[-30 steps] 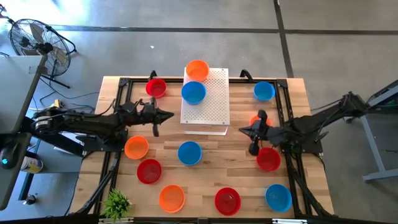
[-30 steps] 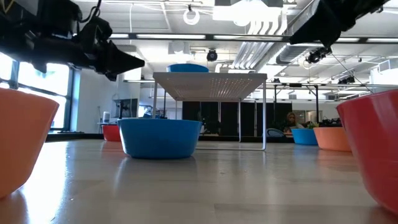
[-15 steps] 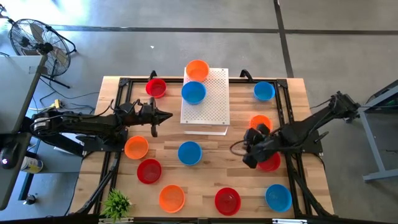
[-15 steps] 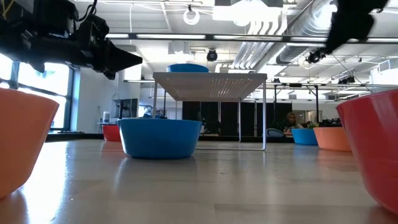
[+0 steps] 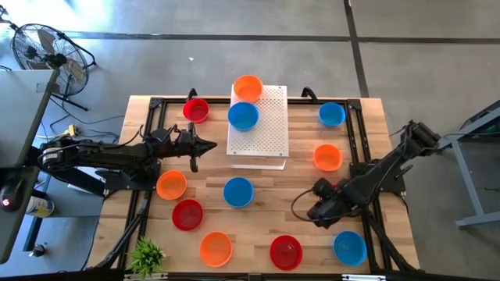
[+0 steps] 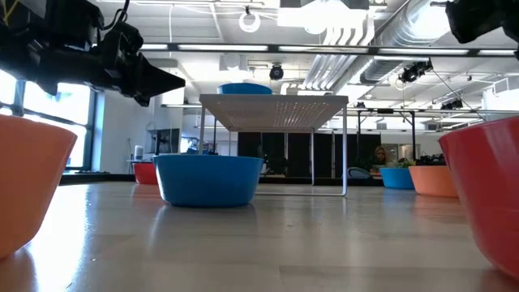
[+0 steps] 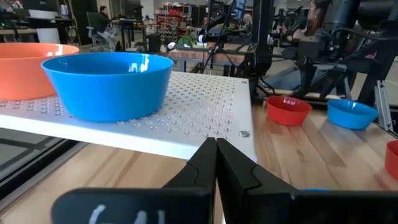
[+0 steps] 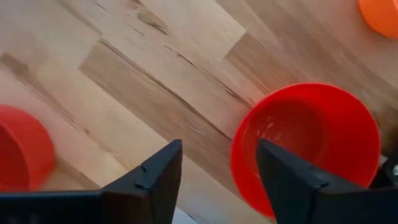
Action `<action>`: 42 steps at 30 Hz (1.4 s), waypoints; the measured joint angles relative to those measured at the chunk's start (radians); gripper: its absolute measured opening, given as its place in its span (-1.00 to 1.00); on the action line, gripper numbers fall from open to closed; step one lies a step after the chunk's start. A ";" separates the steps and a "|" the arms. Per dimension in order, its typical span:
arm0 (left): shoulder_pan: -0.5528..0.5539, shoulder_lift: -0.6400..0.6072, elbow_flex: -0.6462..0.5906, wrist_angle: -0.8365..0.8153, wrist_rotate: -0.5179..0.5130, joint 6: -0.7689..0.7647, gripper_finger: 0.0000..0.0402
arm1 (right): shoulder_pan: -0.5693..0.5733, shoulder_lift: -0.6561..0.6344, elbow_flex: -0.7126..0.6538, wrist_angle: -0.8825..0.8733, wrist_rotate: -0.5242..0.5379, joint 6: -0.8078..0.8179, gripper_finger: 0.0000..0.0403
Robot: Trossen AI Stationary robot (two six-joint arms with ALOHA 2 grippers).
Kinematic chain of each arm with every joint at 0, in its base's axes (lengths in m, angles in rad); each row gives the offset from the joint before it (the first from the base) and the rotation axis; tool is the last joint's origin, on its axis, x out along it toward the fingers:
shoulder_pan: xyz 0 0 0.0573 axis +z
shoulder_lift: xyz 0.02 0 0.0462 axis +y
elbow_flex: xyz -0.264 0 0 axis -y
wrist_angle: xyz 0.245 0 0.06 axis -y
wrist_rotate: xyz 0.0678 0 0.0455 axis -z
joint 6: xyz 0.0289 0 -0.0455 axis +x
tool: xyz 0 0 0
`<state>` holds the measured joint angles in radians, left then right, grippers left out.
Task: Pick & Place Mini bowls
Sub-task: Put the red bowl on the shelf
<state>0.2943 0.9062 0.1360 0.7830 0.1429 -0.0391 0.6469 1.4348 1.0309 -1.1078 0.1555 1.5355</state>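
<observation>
From above, mini bowls are seen scattered on the desk point(image 5: 258, 181), two on the white perforated board point(image 5: 258, 122); the right pincer point(image 5: 312, 212) hangs low over the desk.

In the left wrist view, the left pincer point(image 7: 216, 163) is pressed shut, empty.

In the right wrist view, the right pincer point(image 8: 219, 169) is about half open over a red bowl point(image 8: 308, 146), holding nothing.

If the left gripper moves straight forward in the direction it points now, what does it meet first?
Probably the white perforated board: the shut left gripper points at its near edge in the left wrist view. It may pass just beside the corner; depth is unclear.
</observation>
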 joint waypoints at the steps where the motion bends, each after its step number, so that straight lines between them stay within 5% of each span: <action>1: 0.000 0.000 0.000 0.000 0.000 0.000 -1.00 | 0.003 0.005 0.000 -0.003 0.001 0.002 0.00; 11: 0.000 0.000 0.000 0.000 0.000 0.000 -1.00 | 0.001 0.073 -0.005 0.009 -0.005 -0.009 -0.03; 19: 0.000 0.000 0.000 -0.002 0.000 0.000 -1.00 | 0.001 0.093 -0.187 0.209 -0.092 0.195 -0.17; 27: 0.000 0.000 0.000 -0.008 -0.001 0.000 -1.00 | 0.001 0.093 -0.259 0.300 -0.116 0.192 -0.69; 30: 0.000 0.000 0.000 -0.008 -0.006 0.000 -1.00 | 0.001 0.092 -0.214 0.250 -0.116 0.137 -0.94; 42: 0.000 0.000 0.000 -0.008 -0.007 0.005 -1.00 | -0.068 0.088 0.213 0.083 -0.036 -0.303 -0.98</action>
<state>0.2943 0.9066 0.1360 0.7753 0.1364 -0.0342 0.5789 1.5223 1.2438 -1.0247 0.1198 1.2328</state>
